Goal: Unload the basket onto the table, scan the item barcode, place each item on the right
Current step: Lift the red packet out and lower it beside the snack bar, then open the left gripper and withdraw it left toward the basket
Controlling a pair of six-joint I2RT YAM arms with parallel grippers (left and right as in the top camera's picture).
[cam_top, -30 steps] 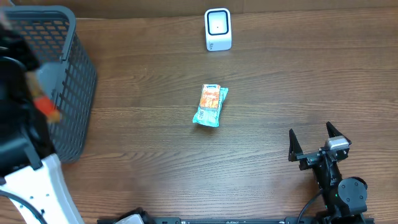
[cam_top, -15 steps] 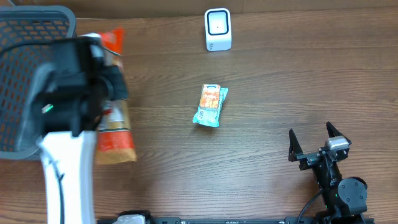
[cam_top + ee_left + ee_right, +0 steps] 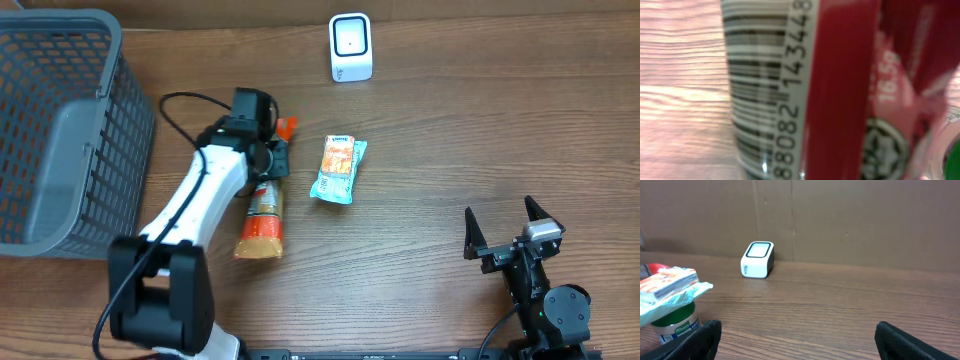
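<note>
Two arms: left one is working, right one is parked.
Change, left arm: half a second ago it was raised close to the overhead camera beside the basket, with the bag large and blurred. It is now stretched low across the table toward the scanner.
Change, other things: packet, scanner and right arm sit as before.
Left gripper (image 3: 272, 158): clamped tight on the long bag near its orange end.
Bag: lies lengthwise in the overhead view, orange end toward the scanner (image 3: 350, 47), other end pointing away. It is left of and nearer the robot than the scanner, well apart from it. Cannot tell whether it touches the table (image 3: 450, 130).
Barcode (image 3: 760, 90): fills the left wrist view, a white panel with black bars and digits beside the red label.
Packet (image 3: 338, 168): on top of a green-topped can, just beside the bag on the scanner's near side.
Basket (image 3: 110, 120): grey mesh, far left of the scanner.
Right gripper (image 3: 499, 210): jaws spread wide and holding nothing, well right of the scanner and nearer the robot.
</note>
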